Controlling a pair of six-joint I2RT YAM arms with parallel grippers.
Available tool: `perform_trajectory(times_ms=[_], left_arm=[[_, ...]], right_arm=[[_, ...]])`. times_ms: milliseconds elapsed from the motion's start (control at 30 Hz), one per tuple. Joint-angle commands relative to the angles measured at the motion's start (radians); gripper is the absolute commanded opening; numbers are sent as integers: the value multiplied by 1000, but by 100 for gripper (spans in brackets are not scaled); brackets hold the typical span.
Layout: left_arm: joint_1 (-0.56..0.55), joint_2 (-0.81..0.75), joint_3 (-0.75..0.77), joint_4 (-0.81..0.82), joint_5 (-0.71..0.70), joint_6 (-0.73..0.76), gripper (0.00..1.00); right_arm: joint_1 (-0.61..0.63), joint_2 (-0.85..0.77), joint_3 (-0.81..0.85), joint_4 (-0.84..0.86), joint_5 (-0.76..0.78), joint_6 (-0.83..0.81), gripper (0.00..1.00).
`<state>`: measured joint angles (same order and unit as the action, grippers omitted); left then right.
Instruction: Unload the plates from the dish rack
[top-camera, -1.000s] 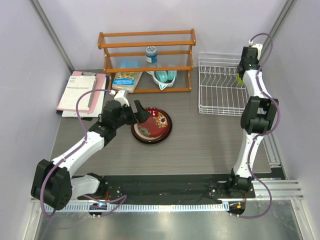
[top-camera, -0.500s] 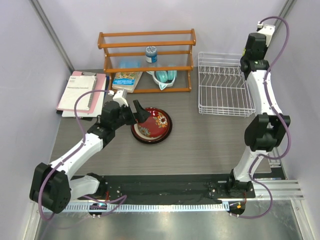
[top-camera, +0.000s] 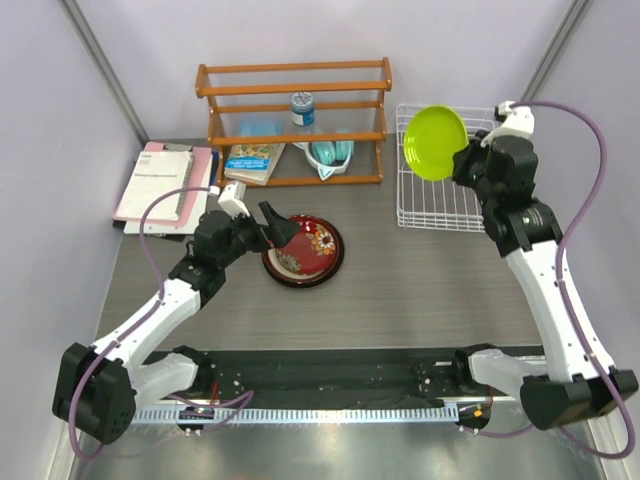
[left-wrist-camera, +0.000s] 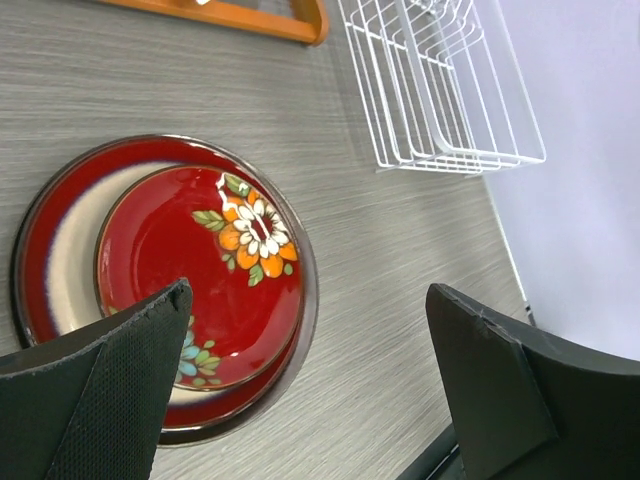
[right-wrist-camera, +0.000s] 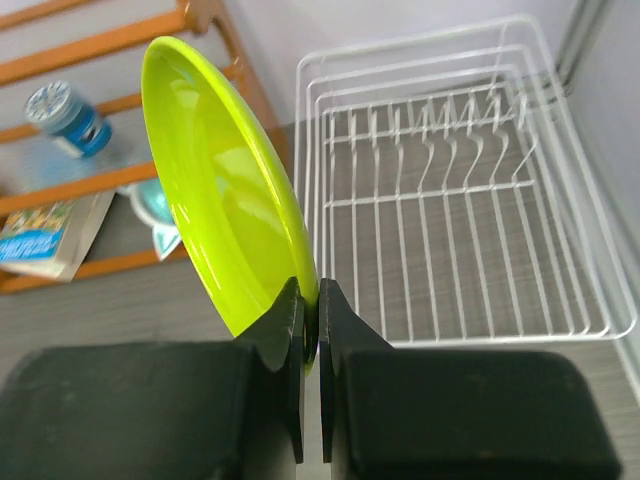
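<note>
Since our right gripper (right-wrist-camera: 311, 300) grips the lime green plate (right-wrist-camera: 220, 190) by its rim over the dish rack (right-wrist-camera: 440, 192), it may slip.

Light is bright, even and diffuse, and the shadows on the table (top-camera: 420, 270) are faint and soft-edged. In the right wrist view, broad pale glare washes the glossy face of the lime green plate (right-wrist-camera: 215, 190). A small white glint sits near the rim of the patterned red plate (left-wrist-camera: 190, 260). Up close, the left end effector (left-wrist-camera: 310, 290) and right end effector (right-wrist-camera: 308, 295) look dark and slightly soft. The top view is sharp throughout.
</note>
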<state>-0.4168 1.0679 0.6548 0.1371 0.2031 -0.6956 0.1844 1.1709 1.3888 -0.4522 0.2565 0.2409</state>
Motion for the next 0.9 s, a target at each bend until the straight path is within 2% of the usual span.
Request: perform_trajectory(times_ms=[0, 167, 433, 700, 867], left_arm=[[0, -25, -35, 143, 27, -57, 99], [-4, 13, -38, 277, 84, -108, 99], [-59, 108, -20, 338, 74, -123, 99], [-115, 181, 37, 360, 50, -124, 100], [-129, 202, 75, 360, 44, -124, 100]], right_arm=[[21, -95, -125, -9, -207, 115, 1], [41, -154, -250, 30, -365, 179, 1], [81, -168, -370, 132, -508, 267, 1], [161, -136, -461, 252, -517, 357, 1], [219, -88, -461, 282, -514, 373, 1]])
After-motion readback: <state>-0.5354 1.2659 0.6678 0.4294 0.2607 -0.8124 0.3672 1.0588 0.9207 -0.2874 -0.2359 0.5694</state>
